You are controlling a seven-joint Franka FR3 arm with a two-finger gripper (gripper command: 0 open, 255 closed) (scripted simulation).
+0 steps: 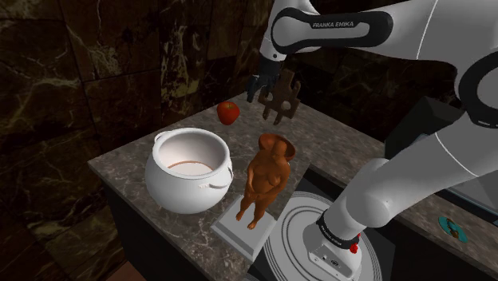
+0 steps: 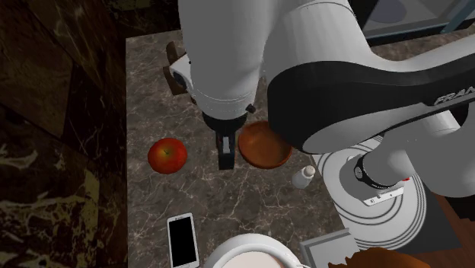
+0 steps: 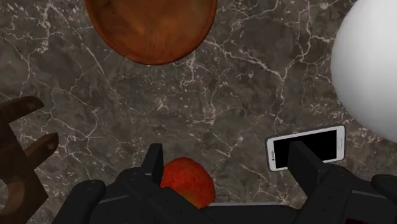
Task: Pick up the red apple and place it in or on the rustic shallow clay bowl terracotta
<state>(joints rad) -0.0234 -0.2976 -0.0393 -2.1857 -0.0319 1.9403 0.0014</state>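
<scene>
Dark marble counter (image 3: 254, 95). Hand (image 3: 230, 167) spread wide, empty, above counter beside apple (image 3: 186, 183). Apple off-centre, near one finger. Judgement: centre first, descend straight, close gently. Bowl (image 3: 151, 28) near.

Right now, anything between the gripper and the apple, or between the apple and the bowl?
Nothing visible. The open gripper hangs above the counter beside the apple, which sits by one finger; bare marbled counter runs from it to the bowl. The phone and white pot lie off to the side.
</scene>
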